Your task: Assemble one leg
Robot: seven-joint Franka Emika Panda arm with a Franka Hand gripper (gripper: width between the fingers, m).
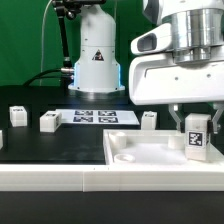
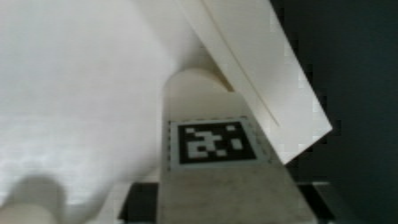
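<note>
Leg (image 1: 196,136): small white rectangular post with a black-and-white square tag on its face. It stands upright at the lower right of the exterior frame, clamped near its top by the gripper (image 1: 196,122). Its lower end sits inside the tray (image 1: 150,178); contact with the floor cannot be told. In the wrist view the tag faces the camera and the far end is close beside the tray's raised rim.

The leg (image 1: 196,134) is upright over the tray (image 1: 150,150) at the exterior view's right, marker board (image 1: 95,117) behind.
</note>
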